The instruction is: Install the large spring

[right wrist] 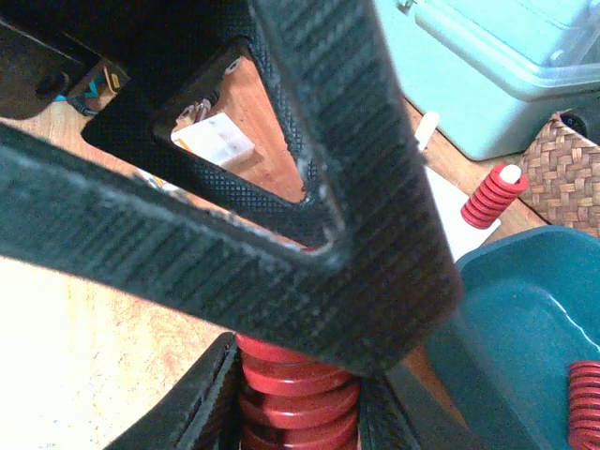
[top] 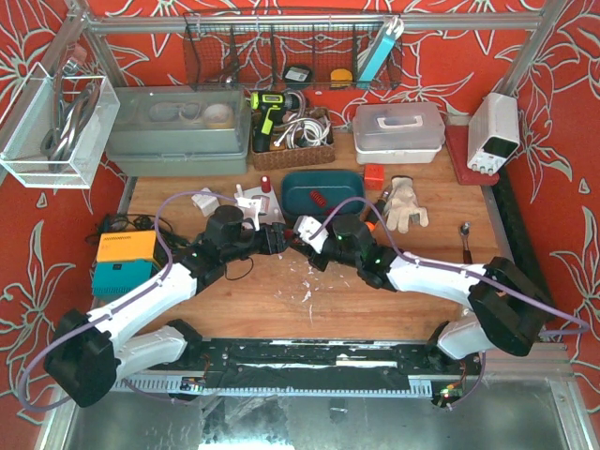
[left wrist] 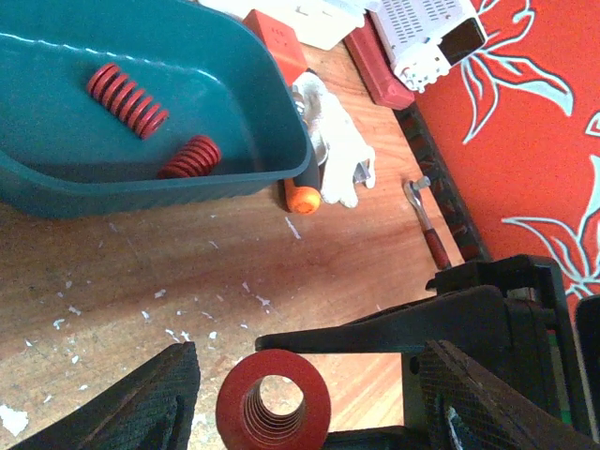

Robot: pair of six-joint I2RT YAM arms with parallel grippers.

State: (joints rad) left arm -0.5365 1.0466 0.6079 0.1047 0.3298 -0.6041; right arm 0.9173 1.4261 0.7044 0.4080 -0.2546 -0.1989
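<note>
My right gripper (right wrist: 298,403) is shut on the large red spring (right wrist: 298,389), holding it by its coils above the table's middle. In the left wrist view the spring's open end (left wrist: 273,403) faces the camera between my left gripper's (left wrist: 309,386) wide-open fingers (left wrist: 155,398); it touches neither. One left finger crosses the right wrist view as a big black bar (right wrist: 356,187). In the top view both grippers meet at mid-table, left (top: 279,238) and right (top: 306,234). A white base (right wrist: 448,230) with a smaller red spring (right wrist: 492,195) on its peg stands behind.
A teal tray (left wrist: 281,141) holds two more red springs (left wrist: 127,98) (left wrist: 190,157). A white glove (top: 405,204), an orange-handled tool (left wrist: 302,197) and a ratchet (top: 466,239) lie to the right. An orange box (top: 126,247) sits left; bins and a basket line the back.
</note>
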